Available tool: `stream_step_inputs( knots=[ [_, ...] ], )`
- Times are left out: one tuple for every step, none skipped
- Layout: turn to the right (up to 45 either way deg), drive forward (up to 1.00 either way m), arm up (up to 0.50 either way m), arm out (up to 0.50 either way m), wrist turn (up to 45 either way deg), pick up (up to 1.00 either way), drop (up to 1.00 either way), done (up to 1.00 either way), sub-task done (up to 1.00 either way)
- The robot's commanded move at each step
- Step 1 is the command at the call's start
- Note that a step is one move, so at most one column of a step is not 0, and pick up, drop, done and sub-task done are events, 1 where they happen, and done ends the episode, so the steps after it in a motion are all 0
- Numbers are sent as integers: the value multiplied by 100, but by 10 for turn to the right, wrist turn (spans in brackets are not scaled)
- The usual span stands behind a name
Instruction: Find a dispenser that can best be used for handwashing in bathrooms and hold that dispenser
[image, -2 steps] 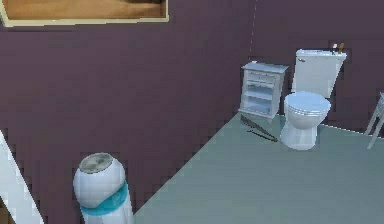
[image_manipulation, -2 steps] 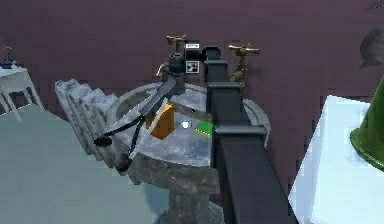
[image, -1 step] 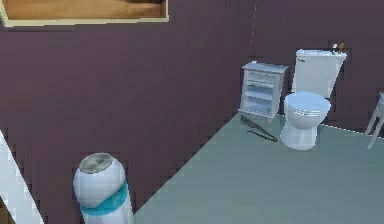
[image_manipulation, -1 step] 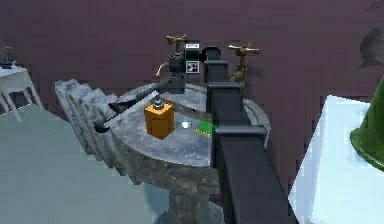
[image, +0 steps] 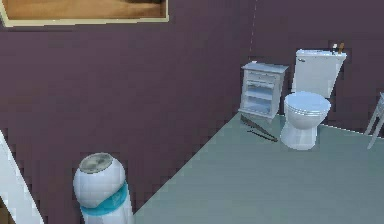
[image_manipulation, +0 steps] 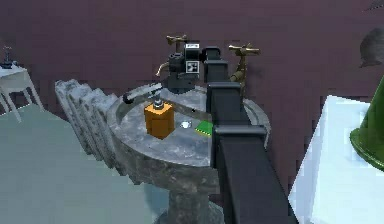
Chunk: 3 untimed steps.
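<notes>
An orange box-shaped dispenser with a dark pump top (image_manipulation: 158, 117) stands in the grey stone pedestal sink (image_manipulation: 135, 152), left of the dark square arm (image_manipulation: 235, 140). The gripper (image_manipulation: 170, 72) sits farther out, near the brass taps (image_manipulation: 241, 55); whether it holds anything cannot be told. A white toilet (image: 303, 105) stands far right in the forward view.

A bathroom, shown by a white toilet (image: 305, 108) and a stone washbasin (image_manipulation: 150, 162) with brass taps (image_manipulation: 243, 52).
</notes>
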Motion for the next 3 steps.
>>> stream_step_inputs(
  knots=[
    [0, 0, 0, 0, 180, 0, 0, 0, 0],
    [0, 0, 0, 0, 0, 100, 0, 0, 0],
    [0, 0, 0, 0, 0, 0, 0, 100, 0]
  ],
)
